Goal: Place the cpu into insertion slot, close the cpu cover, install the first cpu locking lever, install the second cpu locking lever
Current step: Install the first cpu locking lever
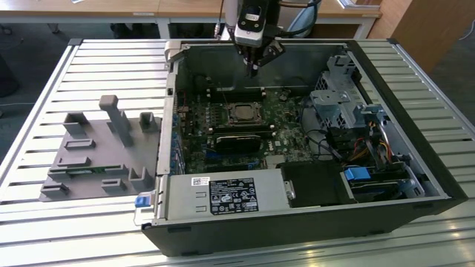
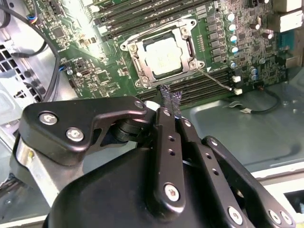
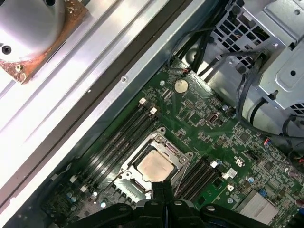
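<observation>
While I watch the feeds, the hand (image 1: 252, 69) hangs over the open computer case (image 1: 386, 222), which lies on its side on the slatted table (image 1: 89, 61). In the exterior view the hand is up near the case's far wall, clear of the motherboard (image 1: 282, 125) beneath it. Its two fingers (image 2: 167, 137) are clenched, tip against tip, with nothing between them.

In both wrist views the cpu (image 2: 164, 56) shows its pale metal top and lies flat in the insertion slot (image 1: 229, 113), near the middle of the board. The cpu cover (image 2: 186, 46) lies down around it, and the chip shows through its square window. A thin metal rod (image 2: 217, 79) runs out from one corner of the socket across the dark memory slots (image 2: 204, 90). I cannot tell whether it is latched.

In the first wrist view a coin battery (image 3: 180, 85) sits on the board, well apart from the socket. A grey fixture block (image 1: 97, 153) stands on the table at the exterior view's left, just beside the case.
</observation>
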